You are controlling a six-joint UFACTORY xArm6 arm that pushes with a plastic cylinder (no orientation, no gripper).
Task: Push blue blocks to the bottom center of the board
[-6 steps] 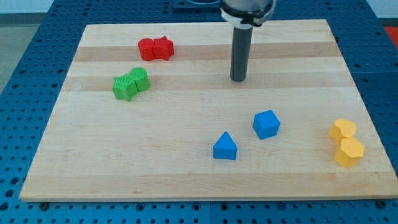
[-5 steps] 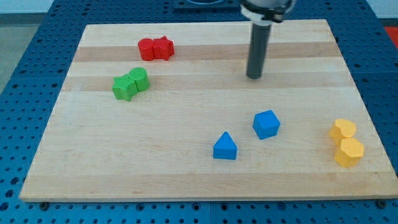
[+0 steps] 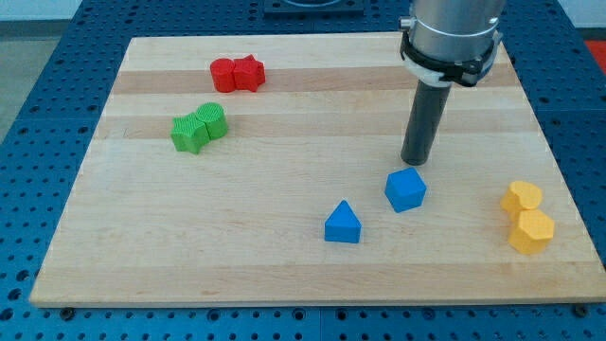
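Two blue blocks lie right of the board's middle, toward the view's bottom. A blue cube-like block (image 3: 405,189) sits up and to the right of a blue triangular block (image 3: 342,224). My tip (image 3: 414,163) stands on the board just above the blue cube-like block, very close to its top edge. I cannot tell whether it touches the block.
Two red blocks (image 3: 237,73) sit together at the upper left. Two green blocks (image 3: 199,128) sit together below them. Two yellow blocks (image 3: 525,217) sit together near the right edge. The wooden board (image 3: 142,237) lies on a blue pegboard table.
My tip has moved right and down the view, from the upper middle of the board to just above the blue cube-like block. No block has moved.
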